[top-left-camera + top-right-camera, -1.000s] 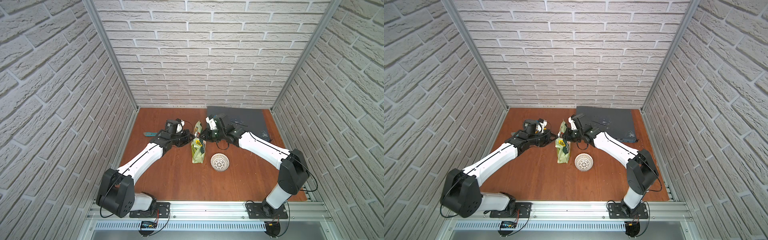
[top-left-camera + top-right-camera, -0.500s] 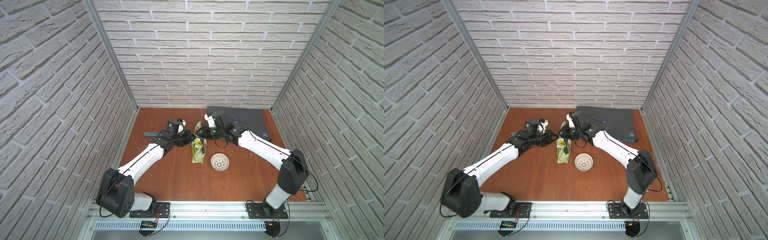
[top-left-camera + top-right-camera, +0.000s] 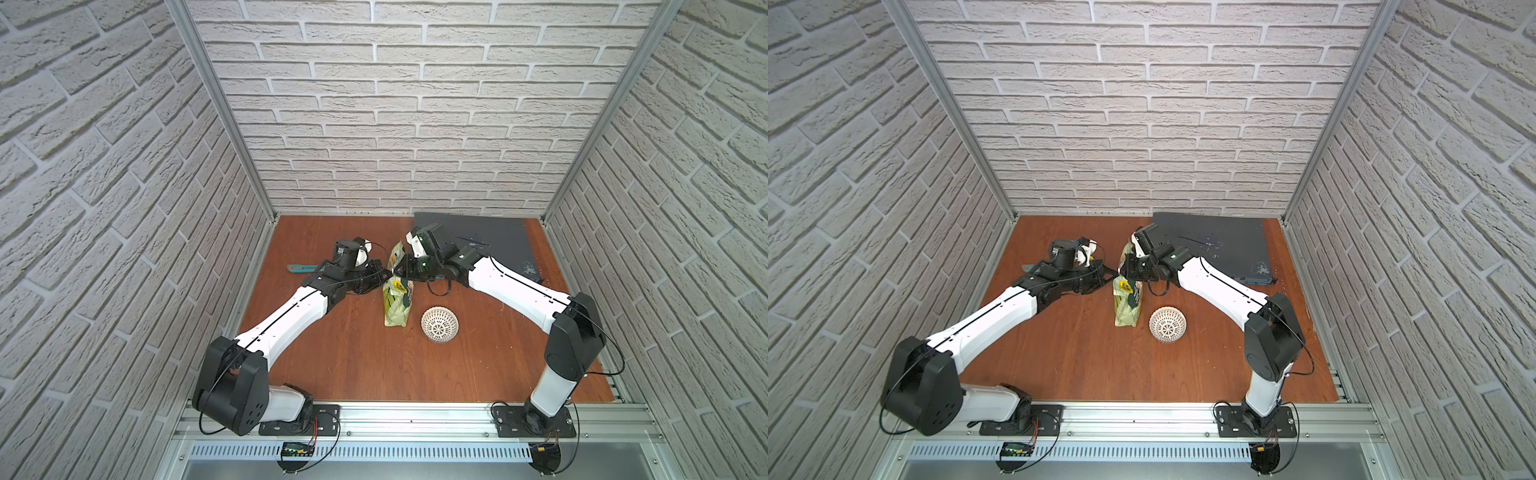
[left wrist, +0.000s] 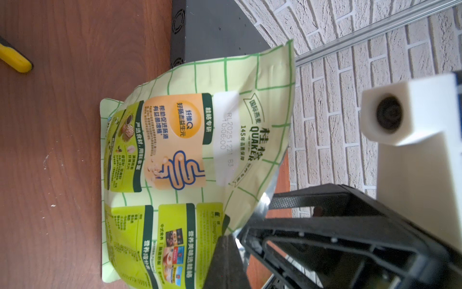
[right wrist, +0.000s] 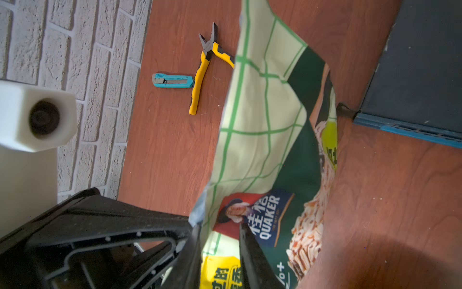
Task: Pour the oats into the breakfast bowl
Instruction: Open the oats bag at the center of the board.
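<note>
Pouch (image 3: 397, 305) stands upright mid-table (image 3: 353, 365), with the bowl (image 3: 439, 325) just beside its base; no oats show in the bowl, they are hidden in the pouch.

Handling (judged): thin crinkly film, light, slippery, floppy at the top. Take it by the top seam or upper corners, not the belly.

Left gripper (image 3: 385, 275): clamped tight on the pouch's upper edge.

Right gripper (image 3: 404, 269): jaws part-open astride the upper front film; cannot tell if it truly holds.

Count: 1 pouch, 1 bowl, 1 pliers (image 5: 203, 67), 1 utility knife (image 5: 172, 80), 1 dark panel (image 3: 478, 237).
</note>
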`<state>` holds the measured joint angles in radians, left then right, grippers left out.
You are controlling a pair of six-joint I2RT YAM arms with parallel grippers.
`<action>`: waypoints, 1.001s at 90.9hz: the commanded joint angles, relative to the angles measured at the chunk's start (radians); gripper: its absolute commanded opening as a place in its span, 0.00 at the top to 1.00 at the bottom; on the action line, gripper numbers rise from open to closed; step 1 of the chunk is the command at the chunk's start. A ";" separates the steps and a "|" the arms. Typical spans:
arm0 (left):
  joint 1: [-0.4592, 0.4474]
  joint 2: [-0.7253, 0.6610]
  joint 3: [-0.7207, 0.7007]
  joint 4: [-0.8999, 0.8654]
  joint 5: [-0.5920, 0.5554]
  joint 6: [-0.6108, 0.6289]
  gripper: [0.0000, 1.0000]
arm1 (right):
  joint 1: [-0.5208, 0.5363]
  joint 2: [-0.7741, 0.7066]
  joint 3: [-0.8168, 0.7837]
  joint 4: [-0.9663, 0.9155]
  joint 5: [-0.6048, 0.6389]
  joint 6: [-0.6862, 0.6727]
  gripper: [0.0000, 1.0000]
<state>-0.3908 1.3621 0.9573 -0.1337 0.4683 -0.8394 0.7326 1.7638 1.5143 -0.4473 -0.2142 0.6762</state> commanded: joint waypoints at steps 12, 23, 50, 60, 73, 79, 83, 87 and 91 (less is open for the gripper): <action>-0.006 -0.011 0.012 0.020 -0.017 -0.001 1.00 | 0.012 0.017 0.035 -0.041 0.029 -0.028 0.96; -0.006 -0.030 0.000 0.019 -0.078 -0.001 1.00 | 0.017 -0.009 0.033 -0.051 0.070 -0.039 0.97; -0.005 -0.069 0.010 -0.004 -0.222 0.014 1.00 | 0.024 -0.046 0.078 -0.184 0.240 -0.103 0.97; -0.006 -0.066 0.031 -0.035 -0.243 0.028 1.00 | 0.025 -0.046 0.103 -0.228 0.297 -0.121 0.97; -0.006 -0.079 0.038 -0.069 -0.279 0.037 1.00 | 0.026 -0.036 0.151 -0.287 0.351 -0.160 0.97; -0.005 -0.090 0.037 -0.082 -0.300 0.041 1.00 | 0.027 -0.028 0.178 -0.315 0.370 -0.182 0.97; -0.006 -0.098 0.037 -0.092 -0.308 0.047 1.00 | 0.027 -0.021 0.197 -0.332 0.379 -0.197 0.97; -0.005 -0.107 0.037 -0.098 -0.315 0.051 1.00 | 0.027 -0.016 0.212 -0.346 0.387 -0.209 0.97; -0.006 -0.113 0.038 -0.107 -0.321 0.056 1.00 | 0.027 -0.012 0.221 -0.356 0.390 -0.219 0.97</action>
<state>-0.4309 1.2884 0.9783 -0.1745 0.2932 -0.8188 0.7872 1.7660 1.6840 -0.6899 0.0319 0.5171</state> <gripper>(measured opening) 0.057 0.060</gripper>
